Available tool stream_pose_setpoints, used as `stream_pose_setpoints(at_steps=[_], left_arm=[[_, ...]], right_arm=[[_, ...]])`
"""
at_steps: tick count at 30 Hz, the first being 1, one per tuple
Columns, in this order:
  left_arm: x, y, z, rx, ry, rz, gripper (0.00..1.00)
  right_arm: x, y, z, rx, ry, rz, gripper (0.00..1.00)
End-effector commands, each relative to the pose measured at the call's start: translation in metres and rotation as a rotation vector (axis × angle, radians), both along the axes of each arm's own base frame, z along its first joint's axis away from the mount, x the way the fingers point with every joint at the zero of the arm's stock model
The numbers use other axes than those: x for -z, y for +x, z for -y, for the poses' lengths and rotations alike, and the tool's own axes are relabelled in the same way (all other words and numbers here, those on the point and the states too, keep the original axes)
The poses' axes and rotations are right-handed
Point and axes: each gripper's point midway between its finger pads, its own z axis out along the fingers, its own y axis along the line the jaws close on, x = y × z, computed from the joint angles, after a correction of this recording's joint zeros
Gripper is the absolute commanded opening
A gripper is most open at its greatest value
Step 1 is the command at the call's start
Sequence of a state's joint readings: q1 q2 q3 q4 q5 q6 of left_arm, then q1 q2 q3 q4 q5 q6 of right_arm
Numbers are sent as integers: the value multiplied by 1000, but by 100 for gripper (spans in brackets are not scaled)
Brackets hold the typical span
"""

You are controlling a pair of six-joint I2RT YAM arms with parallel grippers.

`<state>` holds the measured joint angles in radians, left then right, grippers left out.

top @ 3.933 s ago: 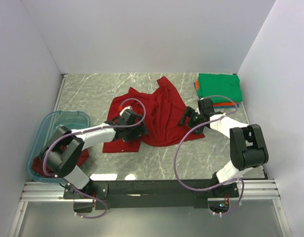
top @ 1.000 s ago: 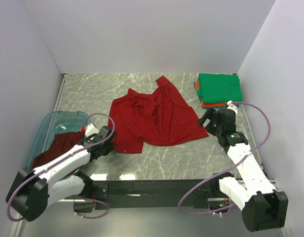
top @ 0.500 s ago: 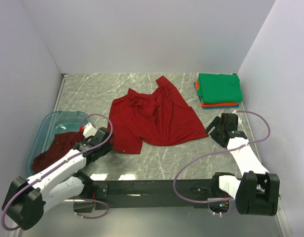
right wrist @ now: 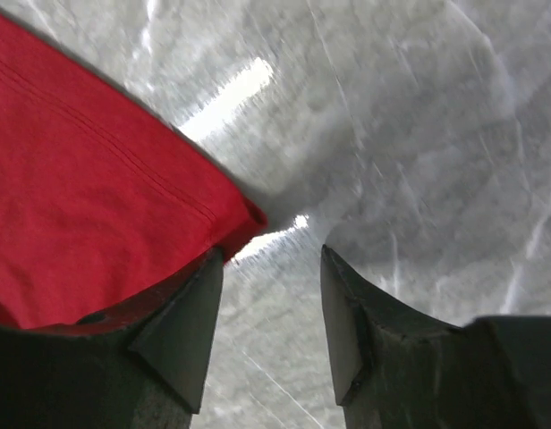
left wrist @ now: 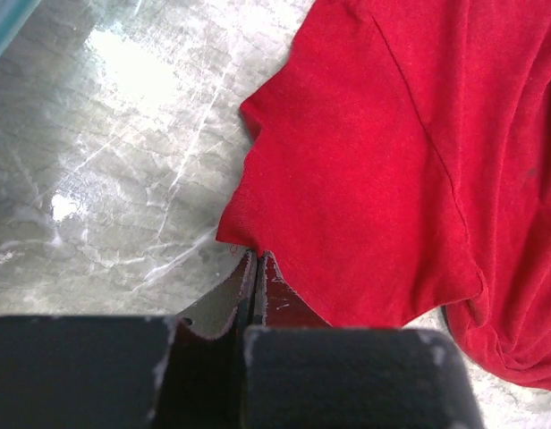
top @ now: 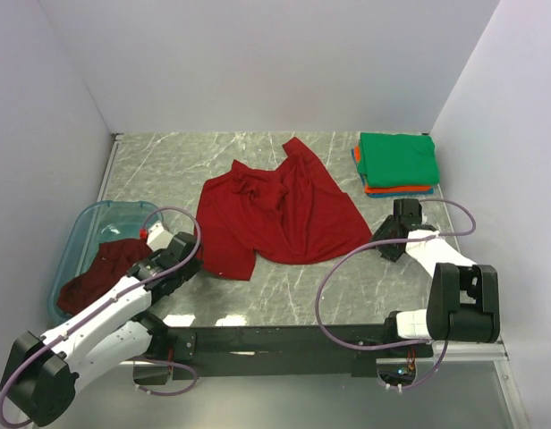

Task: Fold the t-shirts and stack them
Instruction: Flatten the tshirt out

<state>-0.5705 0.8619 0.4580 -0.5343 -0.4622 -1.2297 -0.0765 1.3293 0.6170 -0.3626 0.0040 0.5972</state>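
A bright red t-shirt point(top: 280, 214) lies spread and crumpled on the marble table. My left gripper point(top: 197, 262) is at its lower-left corner, shut. In the left wrist view the gripper's tips point(left wrist: 256, 256) meet right at the red t-shirt's point(left wrist: 374, 161) hem, and no cloth shows between them. My right gripper point(top: 383, 246) is at the shirt's right corner. Its jaws point(right wrist: 271, 259) stand open, with the red t-shirt's point(right wrist: 97, 197) corner just ahead of the left finger point(right wrist: 182, 331). A maroon t-shirt point(top: 105, 268) lies in a tub. Folded t-shirts point(top: 396, 159), green on top, are stacked at the back right.
The translucent blue tub point(top: 79, 228) sits at the left edge of the table, beside my left arm. White walls close in the table on three sides. Bare marble point(top: 168, 165) shows at the back left.
My right gripper's jaws have narrowed, and the arm has folded back so the gripper sits by the shirt's right corner. The left gripper closed and drew slightly back. The shirt barely moved.
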Motion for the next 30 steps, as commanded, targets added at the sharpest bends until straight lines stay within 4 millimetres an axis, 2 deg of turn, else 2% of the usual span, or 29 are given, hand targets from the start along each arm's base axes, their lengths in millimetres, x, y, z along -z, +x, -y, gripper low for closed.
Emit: stream_pose_setpoints(at_steps=[1,7,11,16,21,30], left_arm=[[-6,5,-3,-1,11,44,1],[-7,5,-5,-8,9,52,1],[-6,5,-5,-12,12,51,1],[-5,6,-5,-12,14,49,1],[-4,6,-4,-5,15,47,1],[-3,5,-6,-12,21,46,1]], right_arm=[[-6,19,1,10,2,46,54],[0,21,-5,0,36,41,54],[-4,25,-11,-13,70,59,54],[-18,25,-7,-7,46,84,54],[-22,25,-3,5,26,91,54],[-14,34,-6,5,47,74,54]])
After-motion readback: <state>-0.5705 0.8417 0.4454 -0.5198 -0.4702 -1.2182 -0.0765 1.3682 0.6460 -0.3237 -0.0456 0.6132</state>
